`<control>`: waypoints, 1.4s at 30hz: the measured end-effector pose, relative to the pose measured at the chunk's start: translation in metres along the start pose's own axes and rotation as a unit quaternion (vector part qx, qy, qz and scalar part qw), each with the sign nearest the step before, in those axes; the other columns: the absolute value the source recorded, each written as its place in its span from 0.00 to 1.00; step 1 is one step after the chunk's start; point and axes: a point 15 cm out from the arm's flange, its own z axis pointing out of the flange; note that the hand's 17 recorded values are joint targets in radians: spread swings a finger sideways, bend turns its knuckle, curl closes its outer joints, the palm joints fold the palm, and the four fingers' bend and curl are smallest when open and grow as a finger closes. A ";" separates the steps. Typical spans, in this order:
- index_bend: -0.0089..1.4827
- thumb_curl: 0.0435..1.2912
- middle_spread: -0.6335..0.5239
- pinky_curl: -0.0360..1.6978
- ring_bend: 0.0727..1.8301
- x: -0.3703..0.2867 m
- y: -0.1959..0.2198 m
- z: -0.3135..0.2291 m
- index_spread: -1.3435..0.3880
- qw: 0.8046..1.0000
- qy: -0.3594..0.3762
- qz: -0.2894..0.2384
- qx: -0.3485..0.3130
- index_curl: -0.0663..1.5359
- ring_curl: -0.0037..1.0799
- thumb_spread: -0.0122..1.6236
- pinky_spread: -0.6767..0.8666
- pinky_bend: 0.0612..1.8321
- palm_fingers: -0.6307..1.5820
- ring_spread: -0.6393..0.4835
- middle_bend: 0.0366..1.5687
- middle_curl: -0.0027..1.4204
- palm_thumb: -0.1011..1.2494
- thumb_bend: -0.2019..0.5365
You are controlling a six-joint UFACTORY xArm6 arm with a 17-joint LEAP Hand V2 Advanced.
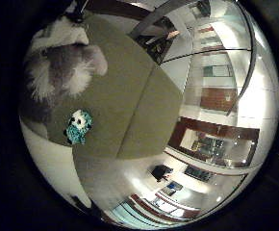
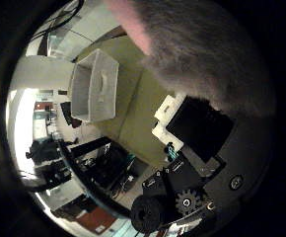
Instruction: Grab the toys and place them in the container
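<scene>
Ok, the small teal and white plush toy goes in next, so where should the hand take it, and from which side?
Take the teal and white plush toy across its middle, probably from straight above. It lies flat on the olive cushion with bare fabric all round it, well apart from the grey plush toy. There is nothing to hook from the side, and it looks soft enough to squeeze.

Olive couch (image 1: 130,106), glossy floor, glass walls.
</scene>
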 end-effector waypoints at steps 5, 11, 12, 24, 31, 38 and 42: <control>0.80 0.40 0.44 0.41 0.72 -0.062 -0.010 -0.057 0.66 0.999 -0.017 -0.019 0.022 0.51 0.71 0.69 0.33 0.80 0.80 0.37 0.86 0.49 0.82 0.26; 0.80 0.42 0.44 0.43 0.71 -0.152 -0.045 -0.115 0.66 0.995 -0.065 -0.056 0.052 0.50 0.72 0.68 0.32 0.79 0.80 0.37 0.87 0.48 0.83 0.26; 0.80 0.42 0.44 0.43 0.71 -0.167 -0.046 -0.119 0.66 0.994 -0.071 -0.060 0.054 0.50 0.72 0.68 0.32 0.78 0.80 0.37 0.87 0.48 0.83 0.26; 0.81 0.44 0.44 0.46 0.72 -0.313 -0.065 -0.161 0.66 0.986 -0.100 -0.103 0.079 0.50 0.73 0.68 0.32 0.76 0.80 0.37 0.87 0.47 0.84 0.26; 0.81 0.45 0.44 0.48 0.72 -0.379 -0.075 -0.166 0.66 0.980 -0.122 -0.127 0.088 0.49 0.73 0.68 0.32 0.75 0.81 0.38 0.87 0.47 0.84 0.26; 0.81 0.46 0.44 0.49 0.72 -0.411 -0.087 -0.127 0.66 0.976 -0.129 -0.128 0.118 0.49 0.73 0.68 0.31 0.75 0.81 0.38 0.87 0.47 0.84 0.26; 0.81 0.46 0.44 0.49 0.72 -0.416 -0.102 -0.104 0.66 0.975 -0.125 -0.124 0.134 0.49 0.73 0.68 0.31 0.75 0.80 0.38 0.87 0.47 0.84 0.26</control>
